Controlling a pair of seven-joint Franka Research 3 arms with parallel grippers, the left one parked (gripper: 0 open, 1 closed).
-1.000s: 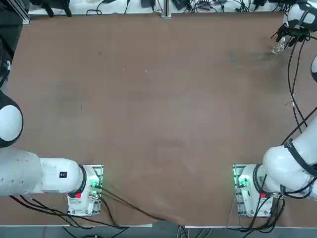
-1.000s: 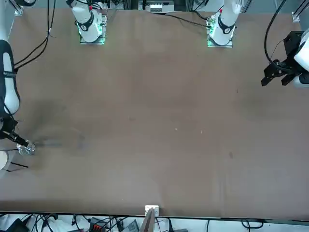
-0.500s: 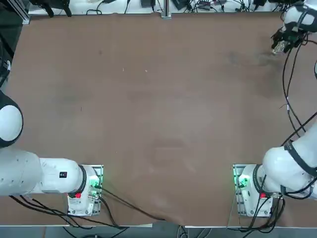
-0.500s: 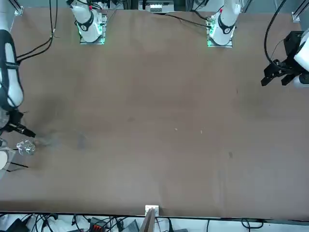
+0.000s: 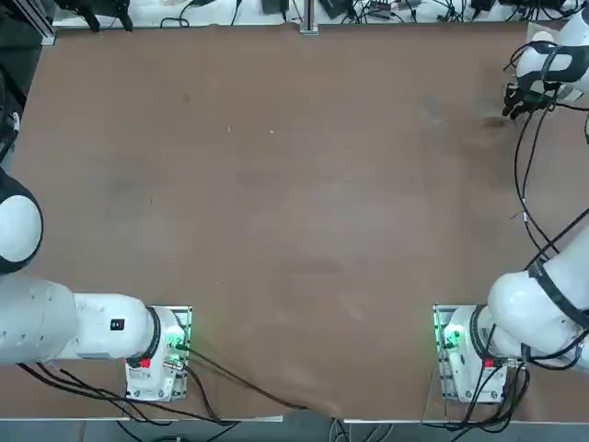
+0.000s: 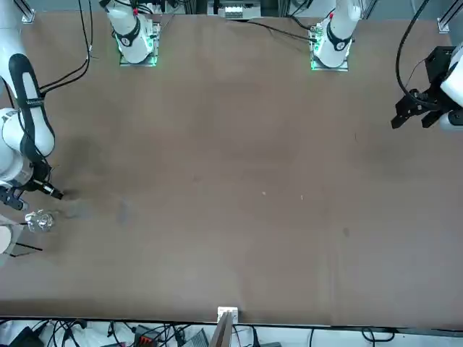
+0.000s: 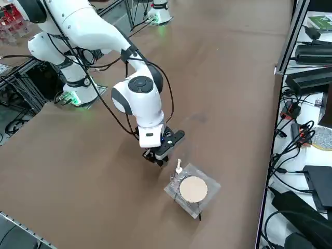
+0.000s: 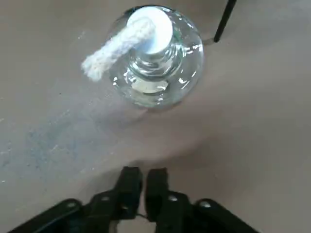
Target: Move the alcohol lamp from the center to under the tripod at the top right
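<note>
The alcohol lamp (image 8: 153, 58), a small round clear glass vessel with a white wick sticking out sideways, stands upright on the brown table. It shows at the far right corner (image 6: 40, 220) (image 7: 178, 169). It sits right beside the tripod (image 7: 193, 189), whose round pale disc rests on a mesh square on thin dark legs (image 8: 224, 19). The lamp is at the mesh's edge, not below the disc. My right gripper (image 8: 143, 180) is shut and empty, a short way back from the lamp (image 7: 158, 157) (image 6: 58, 194) (image 5: 510, 106).
The tripod stands close to the table's far right corner. Black cables and power boxes (image 7: 311, 78) lie on the white ledge past the far edge. The wide brown table top (image 5: 294, 184) stretches toward the arm bases.
My right gripper has let go of the lamp, drawn back from it and shut its fingers. The lamp stays where it was beside the tripod.
</note>
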